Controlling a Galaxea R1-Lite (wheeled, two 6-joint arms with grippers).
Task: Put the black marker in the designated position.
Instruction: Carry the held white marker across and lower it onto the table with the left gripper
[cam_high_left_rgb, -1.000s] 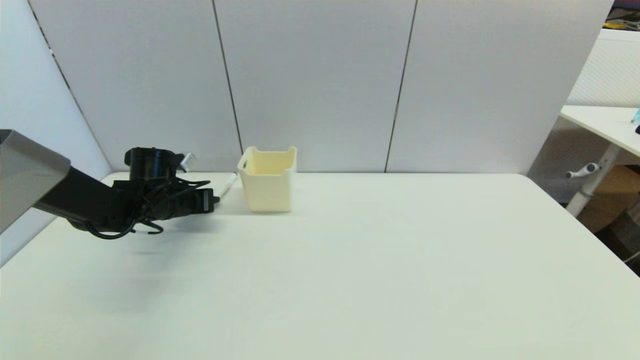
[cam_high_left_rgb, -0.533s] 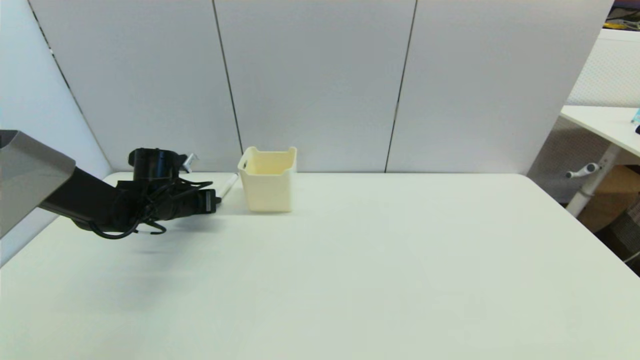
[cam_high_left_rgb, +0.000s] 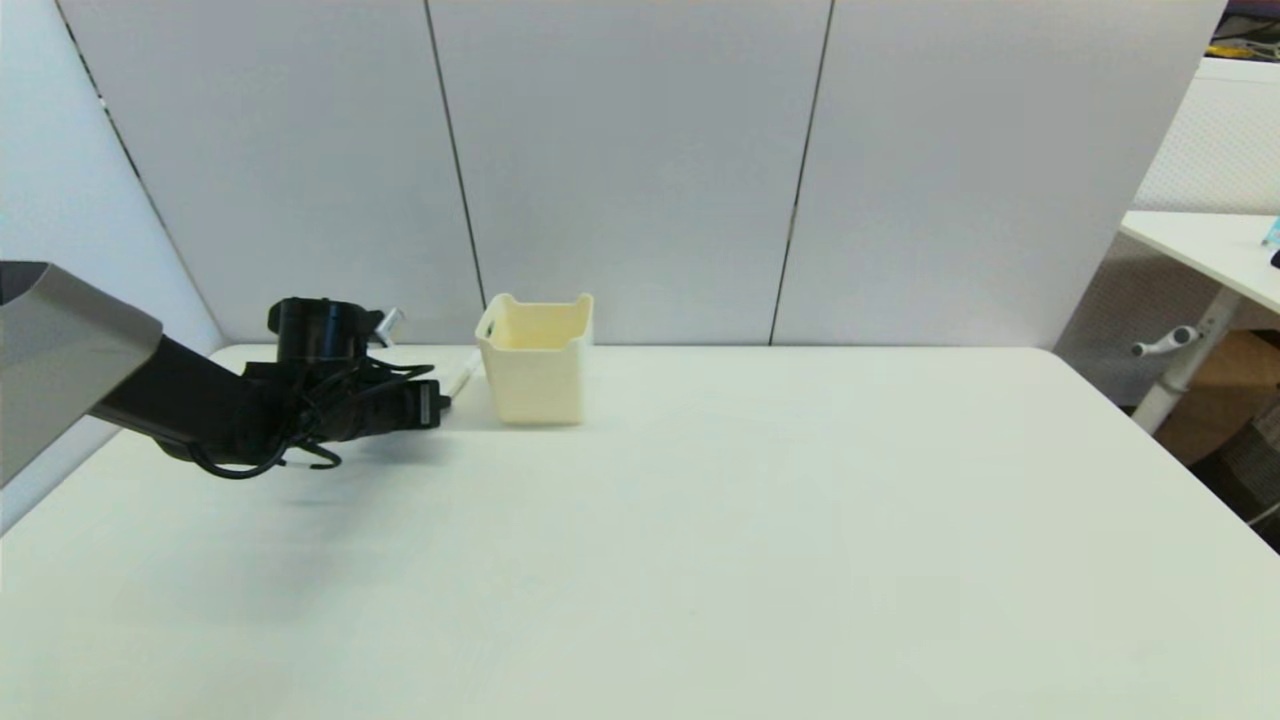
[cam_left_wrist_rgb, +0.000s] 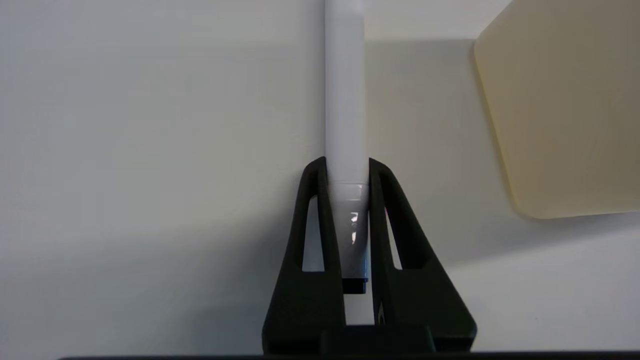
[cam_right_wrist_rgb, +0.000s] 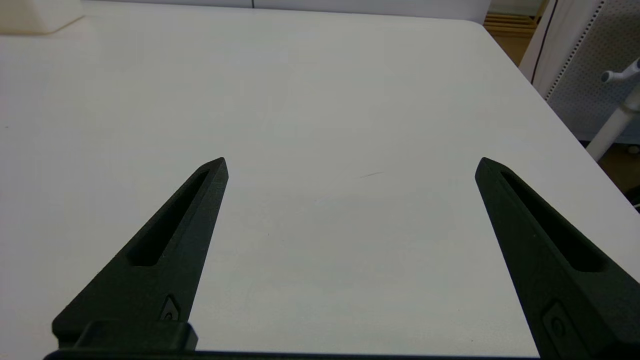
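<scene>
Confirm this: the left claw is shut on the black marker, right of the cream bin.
Wrong side. The left claw, shut on the black marker, is to the left of the cream bin, as the head view shows.

Broad white rectangular table (cam_high_left_rgb: 760, 560), smooth matte top, rounded far corners. Cream plastic open-topped bin (cam_high_left_rgb: 537, 360) stands upright on it at far left part, just beyond and right of left gripper (cam_high_left_rgb: 443, 402). From right gripper (cam_right_wrist_rgb: 350, 165), bin sits well apart, far ahead to left.
</scene>
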